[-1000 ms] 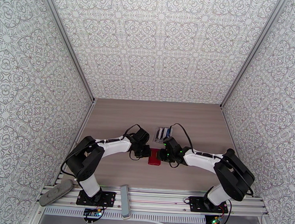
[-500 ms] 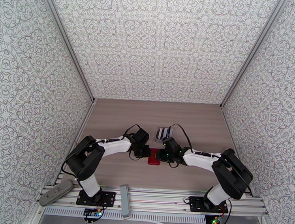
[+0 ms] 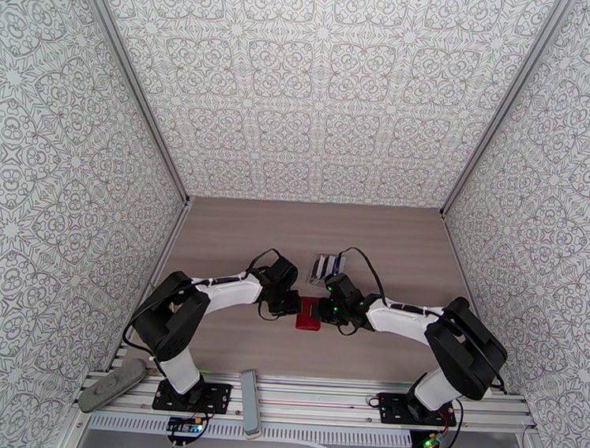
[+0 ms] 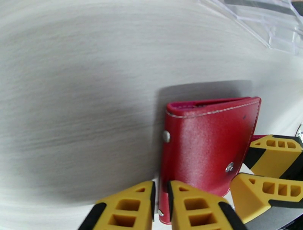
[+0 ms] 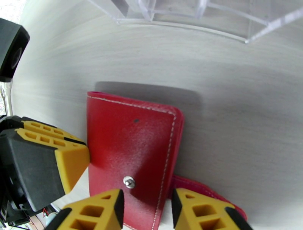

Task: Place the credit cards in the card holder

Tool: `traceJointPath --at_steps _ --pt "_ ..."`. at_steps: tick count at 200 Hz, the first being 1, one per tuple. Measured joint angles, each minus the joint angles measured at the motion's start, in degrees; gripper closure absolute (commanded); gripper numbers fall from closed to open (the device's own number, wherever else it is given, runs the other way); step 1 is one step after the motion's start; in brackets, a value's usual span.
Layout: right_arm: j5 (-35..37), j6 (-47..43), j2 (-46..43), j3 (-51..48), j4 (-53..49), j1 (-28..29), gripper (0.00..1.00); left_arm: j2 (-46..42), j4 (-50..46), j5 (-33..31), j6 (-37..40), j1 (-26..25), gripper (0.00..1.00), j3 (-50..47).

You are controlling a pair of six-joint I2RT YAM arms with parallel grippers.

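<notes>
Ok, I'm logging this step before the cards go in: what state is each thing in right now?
card holder: folded shut, lifted at one edge.
left pincer: shut on the card holder's edge.
right pincer: part open, straddling the card holder's cover.
credit cards: standing in the clear rack, untouched.

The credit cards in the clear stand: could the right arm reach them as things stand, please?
Probably yes: the credit cards sit just beyond the right gripper, with nothing between, though its jaws now straddle the card holder.

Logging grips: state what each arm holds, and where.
Left gripper pinches the red card holder at its near edge. Whether the right gripper grips it is unclear.
</notes>
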Motion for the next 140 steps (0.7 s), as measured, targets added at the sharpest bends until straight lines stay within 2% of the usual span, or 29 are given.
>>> traceJointPath --at_steps 140 --pt "-1.64 1.68 -0.83 -0.02 0.46 -0.22 0.62 0.0 1.68 1.42 0.0 0.55 0.82 -0.85"
